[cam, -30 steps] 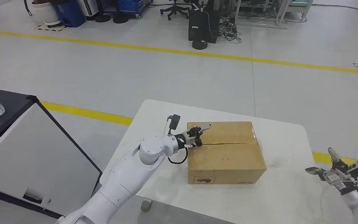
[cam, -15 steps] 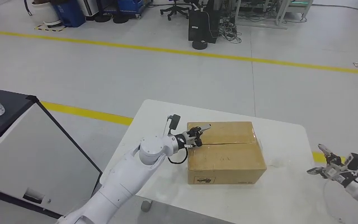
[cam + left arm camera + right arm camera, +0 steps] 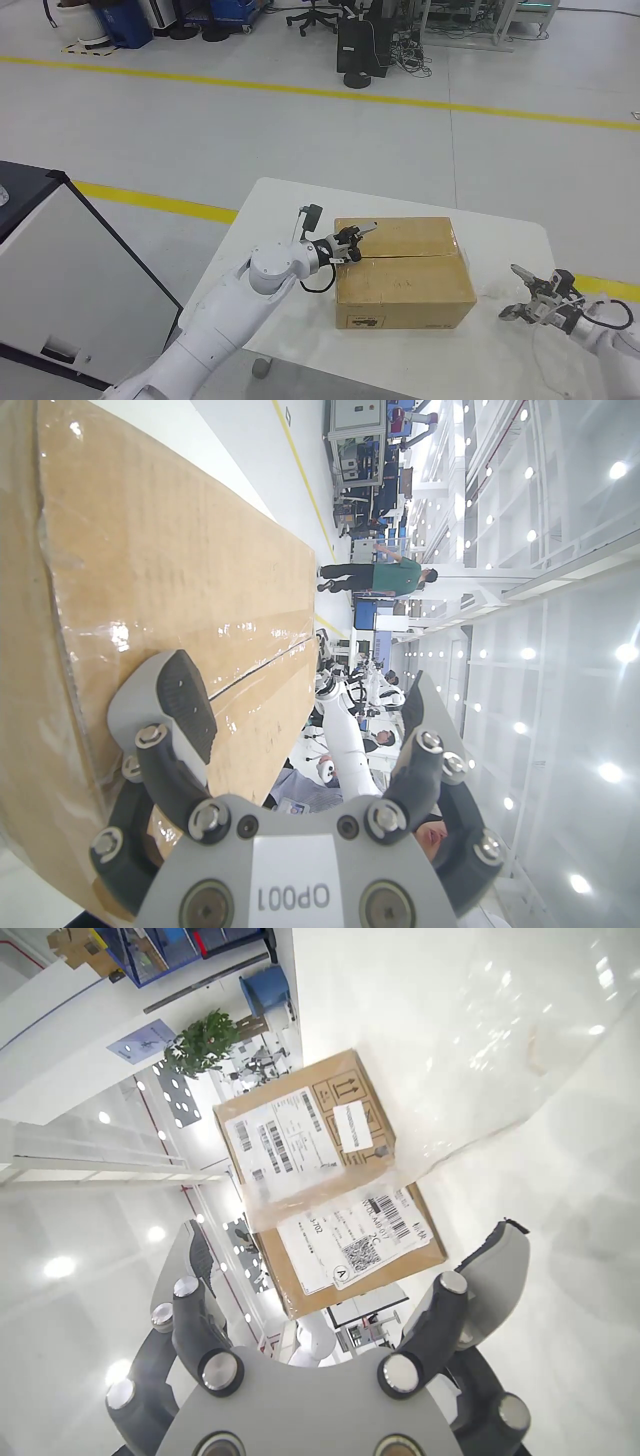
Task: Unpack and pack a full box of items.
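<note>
Taped cardboard box sitting on white table, left gripper hovering spread at its end, right gripper hanging spread, facing box, apart.

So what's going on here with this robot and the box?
A two-armed robot works at a white table with a cardboard box whose top seam is taped shut. The left gripper is open at the box's left end, one finger over the top by the seam. The right gripper is open too, over the table off the box's right end, not touching it. Nothing is unpacked yet.
</note>
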You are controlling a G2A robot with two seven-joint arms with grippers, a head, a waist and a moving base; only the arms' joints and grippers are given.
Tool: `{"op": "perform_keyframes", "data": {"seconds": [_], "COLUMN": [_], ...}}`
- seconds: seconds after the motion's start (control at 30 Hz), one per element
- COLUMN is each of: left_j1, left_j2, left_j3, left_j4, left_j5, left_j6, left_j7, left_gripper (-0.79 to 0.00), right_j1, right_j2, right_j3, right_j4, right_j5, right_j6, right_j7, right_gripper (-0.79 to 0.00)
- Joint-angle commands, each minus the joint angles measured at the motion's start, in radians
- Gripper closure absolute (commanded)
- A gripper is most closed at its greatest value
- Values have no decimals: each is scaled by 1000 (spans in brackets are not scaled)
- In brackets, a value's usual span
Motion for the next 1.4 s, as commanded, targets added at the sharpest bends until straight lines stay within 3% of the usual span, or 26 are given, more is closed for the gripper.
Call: {"op": "perform_keyframes", "data": {"seconds": [0.0, 0.47, 0.73, 1.0, 1.07, 1.1, 1.13, 1.17, 1.37], "left_j1": [0, 0, 0, 0, 0, 0, 0, 0, 0], "left_j2": [0, 0, 0, 0, 0, 0, 0, 0, 0], "left_j3": [0, 0, 0, 0, 0, 0, 0, 0, 0], "left_j4": [0, 0, 0, 0, 0, 0, 0, 0, 0], "left_j5": [0, 0, 0, 0, 0, 0, 0, 0, 0], "left_j6": [0, 0, 0, 0, 0, 0, 0, 0, 0], "left_j7": [0, 0, 0, 0, 0, 0, 0, 0, 0], "left_gripper": [-785, -785, -785, -785, -785, -785, -785, -785, -785], "right_j1": [-24, -83, -74, -49, -43, -41, -39, -38, -31], "right_j2": [-4, -32, -47, -61, -62, -63, -64, -65, -68], "right_j3": [-5, -26, -32, -66, -71, -72, -74, -74, -80], "right_j4": [-52, -232, -240, -207, -201, -198, -195, -191, -173], "right_j5": [16, 212, 290, 316, 317, 320, 320, 323, 327], "right_j6": [21, 296, 339, 357, 357, 355, 354, 350, 349], "right_j7": [-25, -163, -277, -307, -309, -309, -309, -311, -307], "right_gripper": [-785, -785, -785, -785, -646, -317, -219, 0, 0]}}
